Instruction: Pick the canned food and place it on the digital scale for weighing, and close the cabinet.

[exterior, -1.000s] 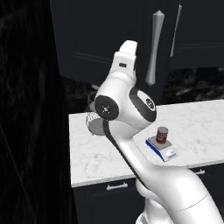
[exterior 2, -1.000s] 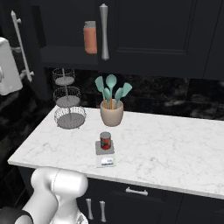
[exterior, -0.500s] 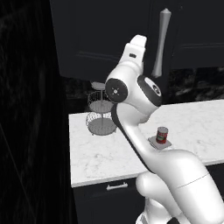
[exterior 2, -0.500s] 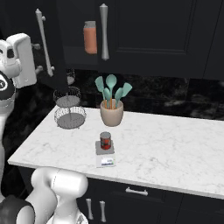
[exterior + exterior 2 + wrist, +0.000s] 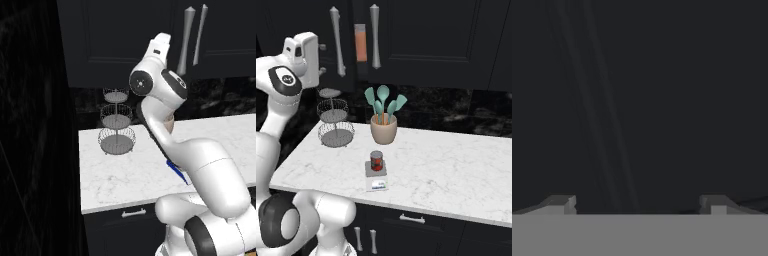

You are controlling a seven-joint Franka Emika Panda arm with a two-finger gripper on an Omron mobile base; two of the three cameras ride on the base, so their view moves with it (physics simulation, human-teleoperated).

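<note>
The canned food (image 5: 376,160), a short red can, stands upright on the small digital scale (image 5: 376,181) on the white marble counter. A blue corner of the scale (image 5: 177,171) peeks out behind my arm. My gripper (image 5: 322,60) is raised against the outer face of the cabinet's left door (image 5: 345,55), just left of its bar handle (image 5: 336,41). In the hand view the fingertips (image 5: 562,203) stand wide apart, so the gripper (image 5: 637,205) is open and empty, close to the black door panel (image 5: 662,100). The door is ajar by a narrow gap.
An orange-pink jar (image 5: 360,42) shows through the gap between the doors. A three-tier wire stand (image 5: 334,120) and a beige pot of teal utensils (image 5: 383,120) stand at the back of the counter (image 5: 456,170). The right door handle (image 5: 374,35) hangs beside the gap.
The left cabinet door has swung from wide open to nearly shut, my hand following against it. The can and scale have not moved.
</note>
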